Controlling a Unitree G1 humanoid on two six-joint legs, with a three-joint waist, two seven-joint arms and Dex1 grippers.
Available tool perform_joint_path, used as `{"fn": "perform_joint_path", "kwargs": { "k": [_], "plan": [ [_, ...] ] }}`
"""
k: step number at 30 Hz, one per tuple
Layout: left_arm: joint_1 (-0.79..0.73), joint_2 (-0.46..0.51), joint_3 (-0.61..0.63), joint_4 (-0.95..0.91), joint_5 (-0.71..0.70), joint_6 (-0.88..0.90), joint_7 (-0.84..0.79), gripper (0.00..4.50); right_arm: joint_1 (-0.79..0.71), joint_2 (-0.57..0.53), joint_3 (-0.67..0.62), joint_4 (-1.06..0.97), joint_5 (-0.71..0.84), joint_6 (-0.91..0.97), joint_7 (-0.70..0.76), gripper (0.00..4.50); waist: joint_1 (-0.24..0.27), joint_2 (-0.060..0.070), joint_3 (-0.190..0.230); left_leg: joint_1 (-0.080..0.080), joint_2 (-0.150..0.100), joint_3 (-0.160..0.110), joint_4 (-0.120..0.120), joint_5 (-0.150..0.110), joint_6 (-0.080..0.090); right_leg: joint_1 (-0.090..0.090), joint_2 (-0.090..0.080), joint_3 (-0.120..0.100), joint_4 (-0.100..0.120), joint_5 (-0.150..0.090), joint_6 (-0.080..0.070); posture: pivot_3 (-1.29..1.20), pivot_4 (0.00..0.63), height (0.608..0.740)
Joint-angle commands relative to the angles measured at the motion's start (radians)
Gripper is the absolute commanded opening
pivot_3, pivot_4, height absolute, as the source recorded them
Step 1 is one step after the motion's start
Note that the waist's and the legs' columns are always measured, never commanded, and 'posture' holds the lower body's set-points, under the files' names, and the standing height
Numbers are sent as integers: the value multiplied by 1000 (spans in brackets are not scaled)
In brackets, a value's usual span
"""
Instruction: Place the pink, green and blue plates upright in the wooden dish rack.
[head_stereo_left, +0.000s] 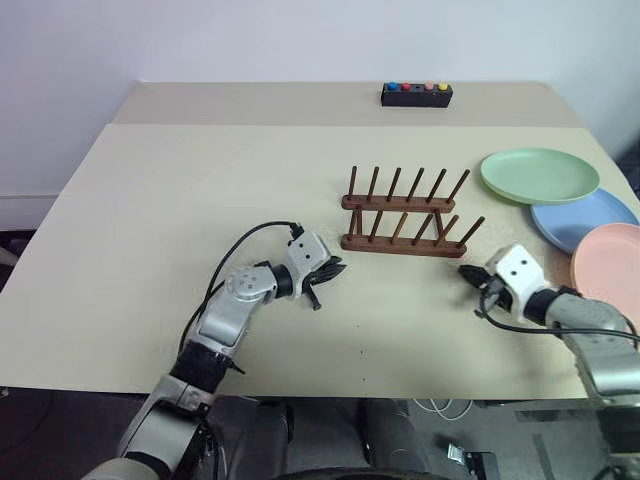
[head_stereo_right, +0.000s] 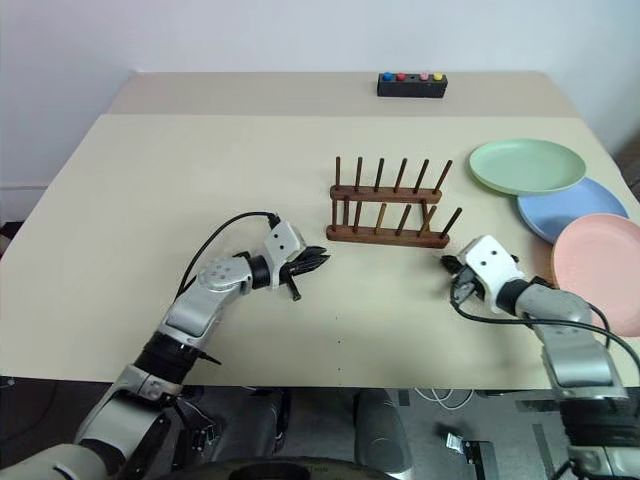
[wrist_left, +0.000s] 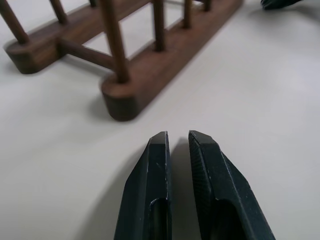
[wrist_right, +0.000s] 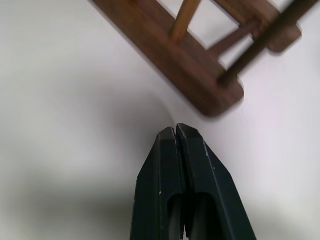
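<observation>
While both grippers (head_stereo_left: 335, 268) (head_stereo_left: 468, 271) are closed and empty, the dark wooden dish rack (head_stereo_left: 405, 212) holds no plates.

Empty rack (head_stereo_left: 405, 215); green (head_stereo_left: 538, 174), blue (head_stereo_left: 582, 218), pink (head_stereo_left: 610, 267) plates flat (overlapping) beside.

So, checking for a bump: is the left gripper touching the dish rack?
Apart. The left wrist view shows bare table between the left gripper and the dish rack.

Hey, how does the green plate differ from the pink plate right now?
The green plate is mint and lies farthest back, overlapping the blue plate. The pink plate is salmon, lies nearest the right gripper, and also overlaps the blue one. Both lie flat on the table, outside the wooden dish rack.
</observation>
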Motion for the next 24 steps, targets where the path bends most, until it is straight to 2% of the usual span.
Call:
{"fn": "perform_joint_path", "kwargs": {
  "k": [1, 2, 8, 13, 19, 24],
  "plan": [
    [54, 35, 8, -132, -58, 43, -60, 598, 93, -71, -176, -176, 119, 103, 70, 844, 0, 1, 0, 0, 0, 0, 0, 0, 0, 0, 0, 0, 0, 0, 0, 0, 150, 734],
    [70, 45, 6, -156, -68, 55, -74, 598, 123, -88, -222, -212, 137, 132, 79, 1226, 0, 1, 0, 0, 0, 0, 0, 0, 0, 0, 0, 0, 0, 0, 0, 0, 150, 734],
    [92, 55, -38, -213, -99, 91, -138, 598, 186, -156, -397, -236, 57, 188, 2, 4316, 1, 1, 0, 0, 0, 0, 1, 0, 0, 1, 0, 0, 0, -2, -4, 0, 150, 734],
    [59, 51, -75, -202, -107, 75, -201, 598, 214, -146, -485, -255, 87, 299, -18, 4316, 2, 1, 0, -1, 0, 1, 1, 0, 0, 1, 0, 0, -1, -2, -3, 0, 150, 734],
    [-12, 13, -72, -159, -129, 38, -247, 598, 228, -90, -410, -210, 21, 394, -134, 4316, 1, 1, 0, -1, 0, 1, 1, 0, 0, 1, 0, 0, -1, -2, -4, 0, 150, 734],
    [-19, 14, -67, -165, -137, 40, -252, 598, 221, -87, -358, -166, -19, 404, -170, 4316, -1, 2, -1, 0, 0, 1, 1, 0, 0, 0, 0, 0, -1, -2, -4, 0, 150, 734]
  ]
}}
